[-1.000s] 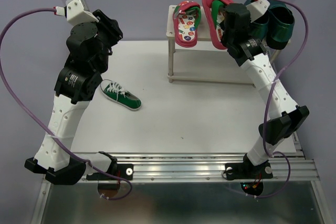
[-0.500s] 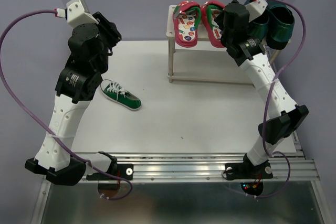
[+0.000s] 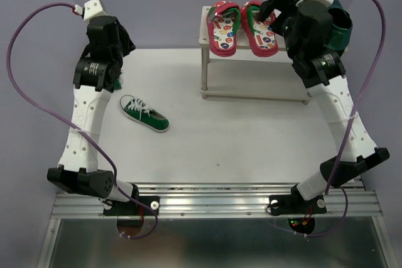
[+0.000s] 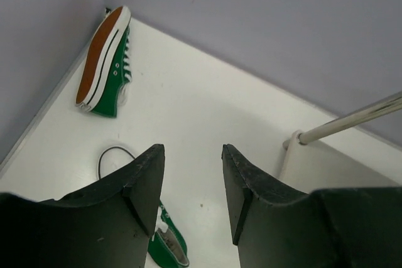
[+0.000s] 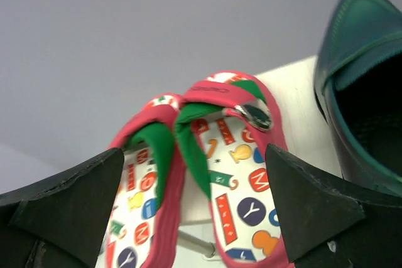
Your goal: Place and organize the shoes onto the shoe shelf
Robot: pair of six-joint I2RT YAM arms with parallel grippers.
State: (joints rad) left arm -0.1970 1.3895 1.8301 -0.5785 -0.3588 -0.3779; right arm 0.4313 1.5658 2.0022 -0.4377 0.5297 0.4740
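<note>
Currently the right gripper (image 5: pixel 195 155) has its jaws spread wide and holds nothing. It hangs just above the strap end of the red flip-flops (image 5: pixel 242 199). These lie side by side, soles down, on the top board of the shoe shelf (image 3: pixel 203 70). The teal loafers (image 5: pixel 358 92) sit just beside them at the board's right end.

The left gripper (image 4: pixel 193 155) has its jaws partly apart and empty over the table (image 3: pixel 239 136). One green sneaker (image 4: pixel 103 61) lies on its side against the far-left wall. The second sneaker (image 3: pixel 144 113) stands upright on the table, well apart from the shelf.
</note>
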